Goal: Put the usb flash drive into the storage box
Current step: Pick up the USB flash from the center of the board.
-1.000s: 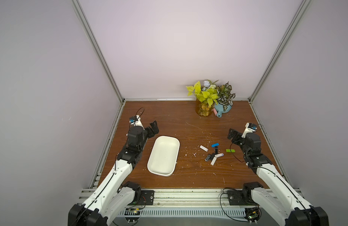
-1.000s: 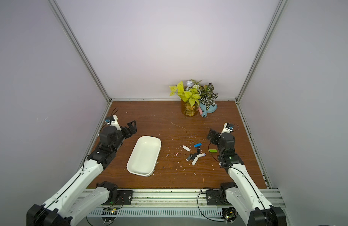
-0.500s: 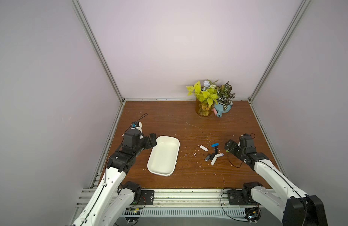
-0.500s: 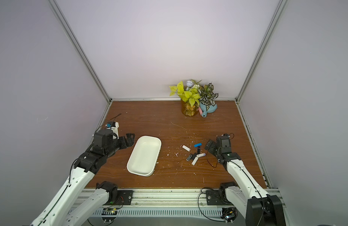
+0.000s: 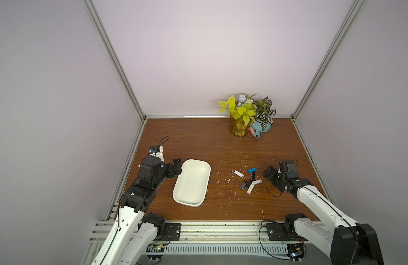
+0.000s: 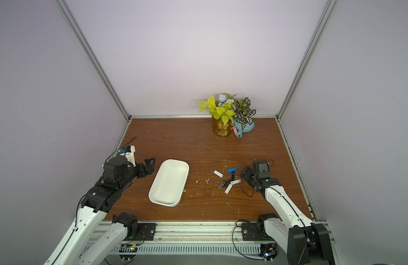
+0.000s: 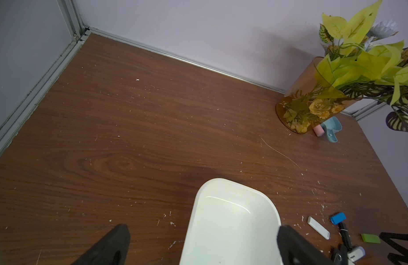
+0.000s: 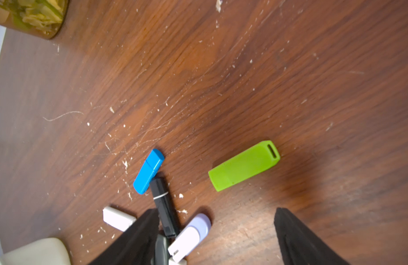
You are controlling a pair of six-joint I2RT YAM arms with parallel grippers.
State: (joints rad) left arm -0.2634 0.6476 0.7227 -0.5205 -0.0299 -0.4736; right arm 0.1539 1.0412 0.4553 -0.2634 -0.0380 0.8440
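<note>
Only in the wrist views, not overhead: green flash drive [image 8: 244, 165]

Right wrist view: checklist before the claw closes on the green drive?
1. Right claw open: ok.
2. Green drive ahead of the gap, apart from other drives: ok.
3. Gap free of other drives: not ok; black drive and lavender-capped drive lie beside one finger.
4. Storage box empty: ok.
5. Left claw open: ok.
6. Left claw clear of the box rim: cannot tell.
</note>
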